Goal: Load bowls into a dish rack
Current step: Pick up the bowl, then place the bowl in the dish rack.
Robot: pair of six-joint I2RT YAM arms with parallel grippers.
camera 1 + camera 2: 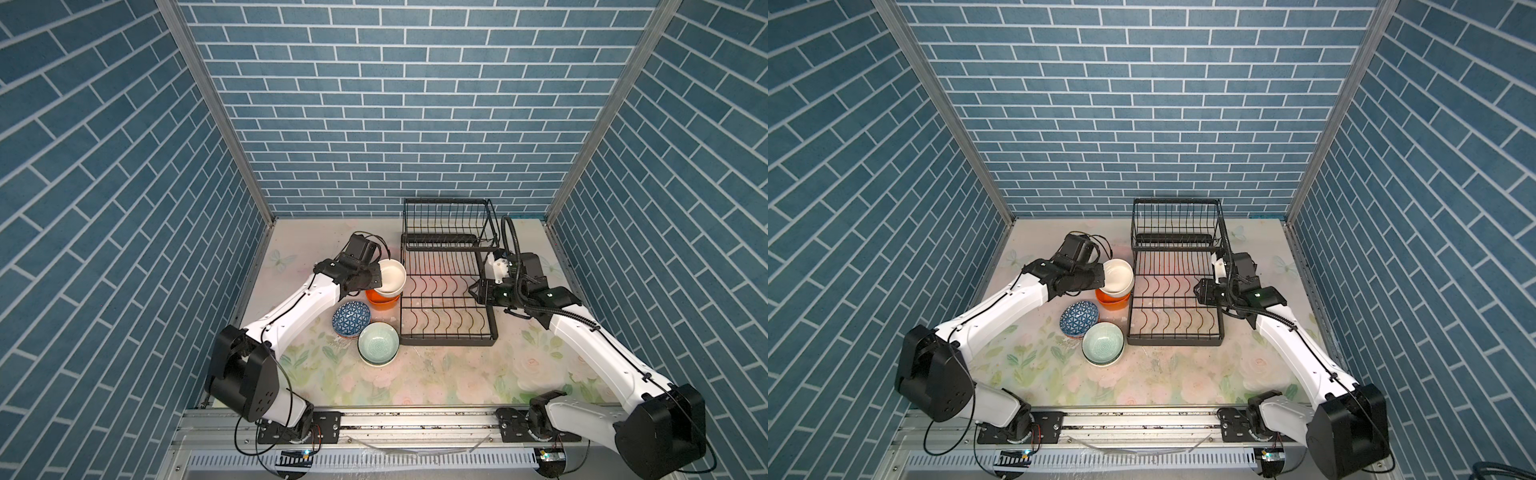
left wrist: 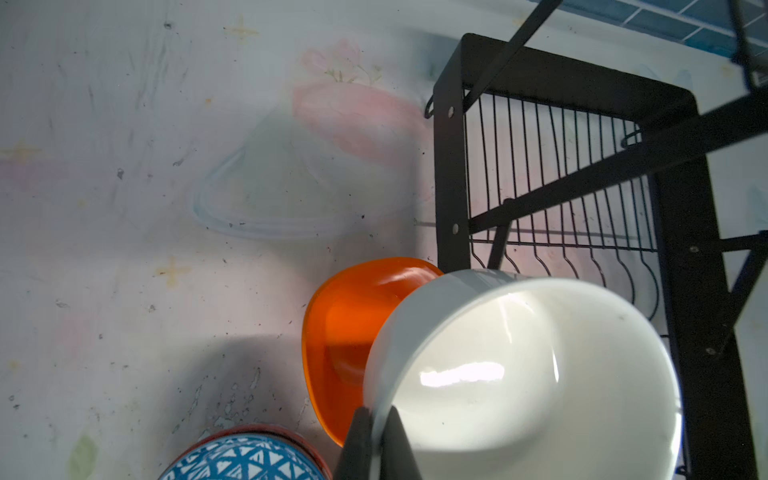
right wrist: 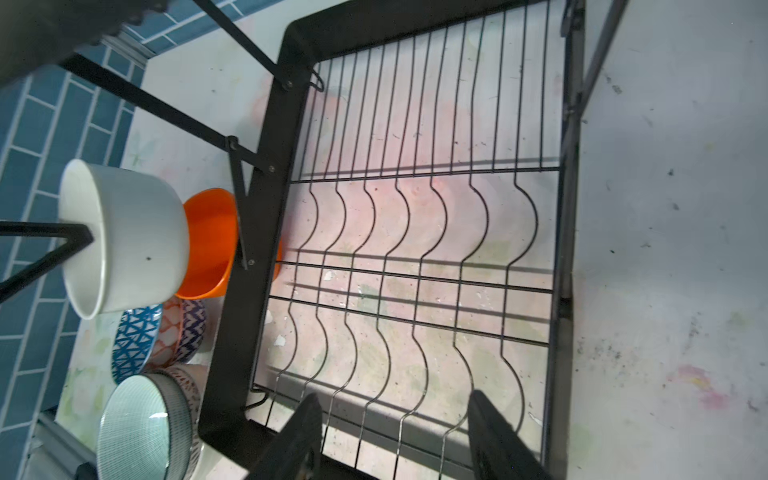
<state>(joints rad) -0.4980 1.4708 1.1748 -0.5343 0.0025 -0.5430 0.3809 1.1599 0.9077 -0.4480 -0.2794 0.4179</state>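
Note:
My left gripper (image 1: 376,279) is shut on the rim of a plain white bowl (image 1: 392,276), one finger inside and one outside (image 2: 380,415). The bowl hangs tilted just above an orange bowl (image 1: 380,303), close to the left edge of the black wire dish rack (image 1: 449,343). A blue-and-white patterned bowl (image 1: 351,318) tops a small stack of patterned bowls (image 3: 183,328). In front of it sits a mint green bowl (image 1: 378,343), also stacked. My right gripper (image 1: 473,291) hovers open over the right side of the rack's slotted lower tray (image 3: 249,332), with nothing between its fingers (image 3: 395,419).
The rack's raised basket tier (image 1: 446,224) stands at the back against the blue brick wall, with no bowl in it. Brick walls close in both sides. The floral tabletop (image 1: 457,382) stretches in front of the rack.

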